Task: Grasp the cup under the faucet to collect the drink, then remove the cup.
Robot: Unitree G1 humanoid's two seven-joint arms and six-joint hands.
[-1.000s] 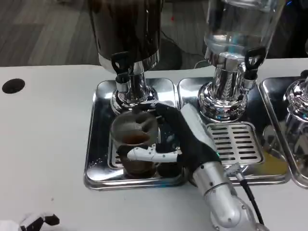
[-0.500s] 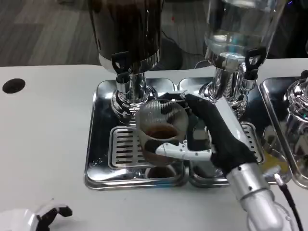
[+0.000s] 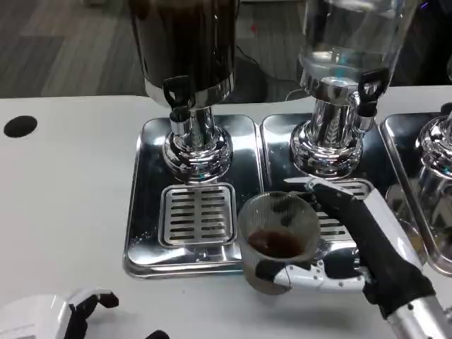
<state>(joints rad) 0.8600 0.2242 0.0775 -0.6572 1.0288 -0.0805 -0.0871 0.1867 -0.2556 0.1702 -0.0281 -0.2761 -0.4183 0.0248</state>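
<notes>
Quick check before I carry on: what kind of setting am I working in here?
Probably a self-serve drink station set up in an office or lab. Tall beverage dispensers with tap faucets stand on steel drip trays on a white table, and the right hand holds a cup of dark drink.

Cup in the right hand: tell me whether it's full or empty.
Partly filled: the cup, held upright by the right hand, shows dark drink low inside.

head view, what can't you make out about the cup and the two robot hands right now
- Cup: its base, hidden behind the right robot hand.
- Right robot hand: its forearm, cut off by the picture's bottom right corner.
- Left robot hand: mostly cut off by the bottom edge, so its finger pose is unclear.
</notes>
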